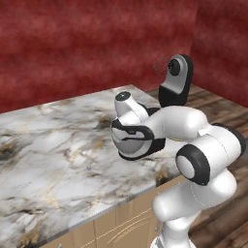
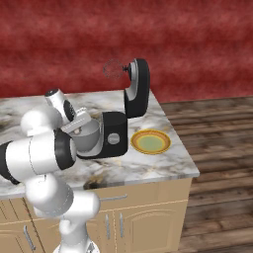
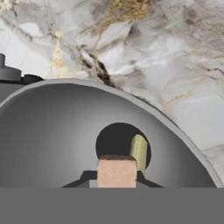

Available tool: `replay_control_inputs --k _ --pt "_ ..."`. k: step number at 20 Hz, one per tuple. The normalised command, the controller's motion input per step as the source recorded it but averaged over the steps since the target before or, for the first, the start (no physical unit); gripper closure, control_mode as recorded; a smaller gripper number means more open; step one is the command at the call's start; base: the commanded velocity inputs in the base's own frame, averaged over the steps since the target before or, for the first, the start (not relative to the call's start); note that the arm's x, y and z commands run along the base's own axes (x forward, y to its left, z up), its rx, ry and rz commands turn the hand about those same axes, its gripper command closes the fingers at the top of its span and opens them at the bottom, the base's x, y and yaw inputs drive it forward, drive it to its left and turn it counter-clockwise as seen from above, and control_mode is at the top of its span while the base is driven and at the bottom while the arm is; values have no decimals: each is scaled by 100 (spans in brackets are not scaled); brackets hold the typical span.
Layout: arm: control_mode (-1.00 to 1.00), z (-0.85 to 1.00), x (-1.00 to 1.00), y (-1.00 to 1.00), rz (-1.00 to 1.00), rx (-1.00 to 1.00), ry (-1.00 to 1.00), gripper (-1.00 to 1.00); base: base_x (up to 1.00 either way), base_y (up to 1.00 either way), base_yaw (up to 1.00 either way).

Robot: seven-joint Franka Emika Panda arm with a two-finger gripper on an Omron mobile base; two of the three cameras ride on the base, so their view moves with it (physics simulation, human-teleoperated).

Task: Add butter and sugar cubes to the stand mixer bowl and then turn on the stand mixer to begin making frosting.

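The stand mixer stands on the marble counter with its black-and-silver head tilted up and back. The grey metal stand mixer bowl sits on the mixer's black base. My gripper hangs just over the bowl's mouth. In the hand view the gripper is shut on a small pale tan sugar cube above the bowl's inside. A pale yellow stick of butter lies at the bowl's dark bottom. In the left base view my own arm covers most of the bowl.
A flat yellow-rimmed plate lies on the counter right of the mixer, near the counter's right end. The mixer's wire whisk hangs from the raised head. Marble counter stretches to the left. A red wall stands behind.
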Motion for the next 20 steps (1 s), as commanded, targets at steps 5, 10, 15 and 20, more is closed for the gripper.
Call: replay_control_inputs --k 5,10,15,20 --pt "-100 -32 22 0 -3 0 0 100 0 0 0" --pt "-100 -28 25 0 -1 0 0 100 0 0 0" --pt "-100 -25 26 0 0 -1 0 -100 0 0 0" --pt "-100 -23 22 0 0 -1 -6 -100 0 0 0"
